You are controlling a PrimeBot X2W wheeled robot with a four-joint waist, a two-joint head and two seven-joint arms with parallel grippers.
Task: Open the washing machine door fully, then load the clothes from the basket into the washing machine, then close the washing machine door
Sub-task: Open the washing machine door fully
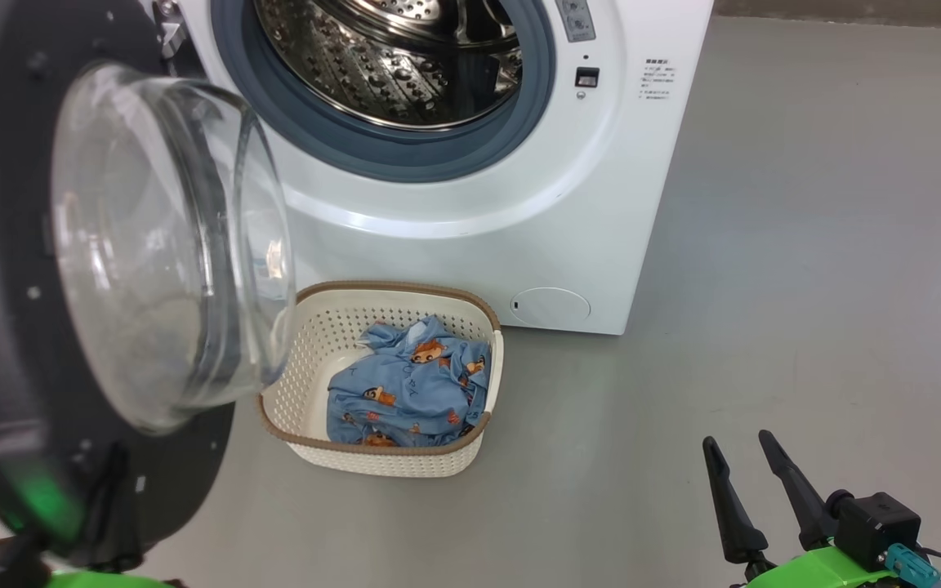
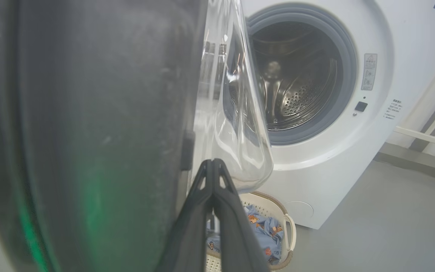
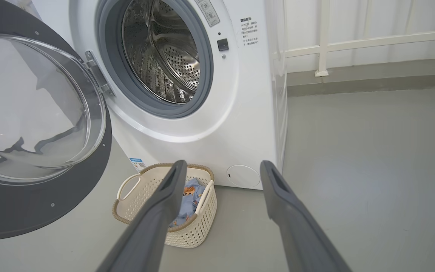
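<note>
While the washing machine door [image 1: 136,261] stood wide open, swung out to the robot's left, the big white washing machine [image 1: 470,212] showed its shiny steel drum [image 1: 393,57] with the grey-blue rubber ring [image 1: 389,155] around it. The small cream basket [image 1: 307,343] sat on the grey floor [image 1: 764,245], just in front of the machine and below the round hole. The blue clothes [image 1: 409,384] with little orange figures lay crumpled inside the basket, more to its right side. In the head view the door's clear glass bowl [image 1: 193,204] hung in front of the basket's left edge.

The left hand [image 2: 212,162] was closed, its two dark fingers pressed together with nothing between them. It was low down, right by the door's black rim [image 2: 108,113], but I could not tell if it touched. The right hand [image 1: 737,439] was open wide and held nothing. It hung over the floor, well apart from the basket.
</note>
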